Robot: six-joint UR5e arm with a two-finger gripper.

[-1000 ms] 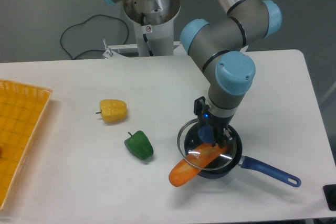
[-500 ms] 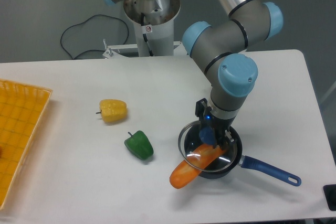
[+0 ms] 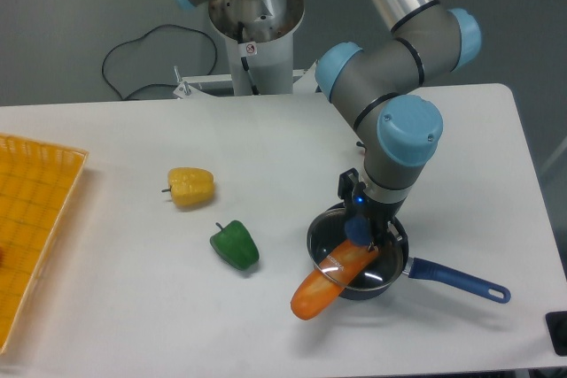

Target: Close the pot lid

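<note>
the gripper (image 3: 365, 235) hangs straight down from the arm's blue-capped wrist, directly over the pot (image 3: 390, 279), and its fingers are opening around the small blue knob at the centre of the lid (image 3: 326, 241). the lid's knob sits right between the fingertips, and the glass disc rests under the gripper and covers most of the pot's mouth; its thin metal rim shows as an arc on the left side, roughly in line with the pot's edge. whether the rim is seated all the way round cannot be told.

the pot stands on the white table (image 3: 133, 307) near the front right, its long blue handle pointing out to the right and slightly toward the front edge. an orange carrot (image 3: 328, 285) lies across the pot's left front rim, one end inside under the lid, the other sticking out over the table.

a green pepper (image 3: 235, 245) lies to the left of the pot, a yellow pepper (image 3: 191, 187) further left and back, and an orange-yellow tray (image 3: 27, 227) sits at the table's left edge.
</note>
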